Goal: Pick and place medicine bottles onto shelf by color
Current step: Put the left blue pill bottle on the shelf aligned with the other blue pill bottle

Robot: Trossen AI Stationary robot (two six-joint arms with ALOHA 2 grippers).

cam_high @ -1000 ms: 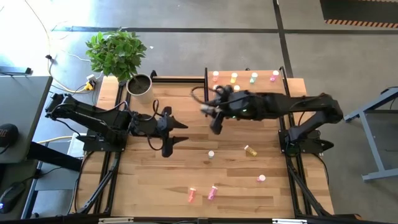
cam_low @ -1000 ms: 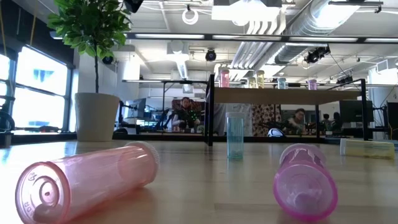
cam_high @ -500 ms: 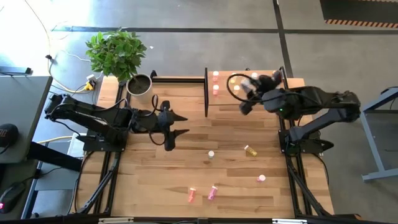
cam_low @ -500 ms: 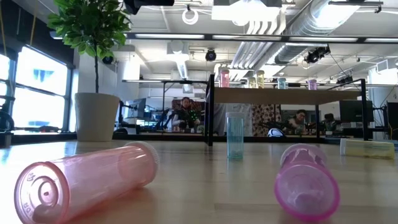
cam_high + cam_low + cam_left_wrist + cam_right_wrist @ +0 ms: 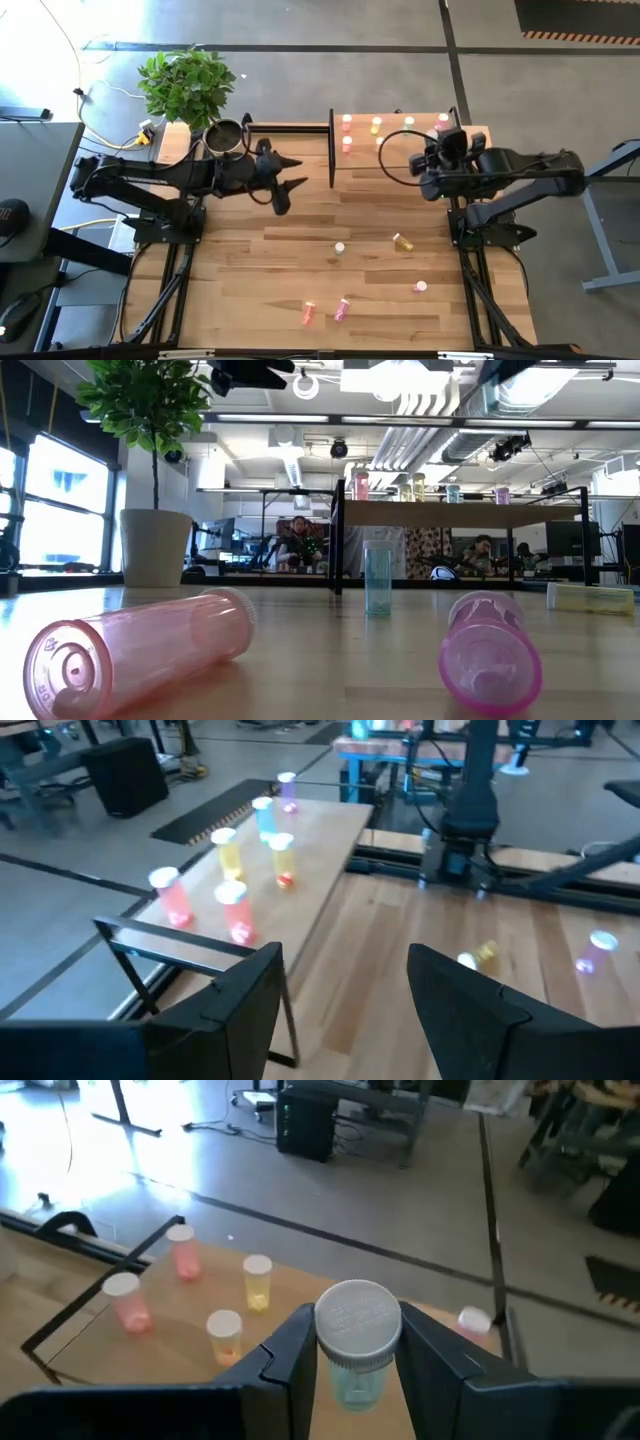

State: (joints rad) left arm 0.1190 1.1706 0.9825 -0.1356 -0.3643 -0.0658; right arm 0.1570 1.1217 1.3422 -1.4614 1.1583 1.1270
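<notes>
You are facing a light wooden table (image 5: 240, 280) with plank grain, seen from above. At its far edge sits a raised light-wood shelf (image 5: 395, 148) on a black frame. Two red-pink bottles (image 5: 347, 122) stand on the shelf near its left end, one behind the other, with a yellow bottle (image 5: 376, 124) and a pale green bottle (image 5: 409, 123) farther along the back.

On the table itself, a white-capped clear bottle (image 5: 339, 247) stands upright near the middle, a yellow bottle (image 5: 402, 242) lies on its side just right of it, and a capped bottle (image 5: 420, 287) stands nearer the front right. Two pink bottles (image 5: 309, 313) lie on their sides close together at the front edge. A grey plant pot (image 5: 225, 136) stands at the far left corner.
</notes>
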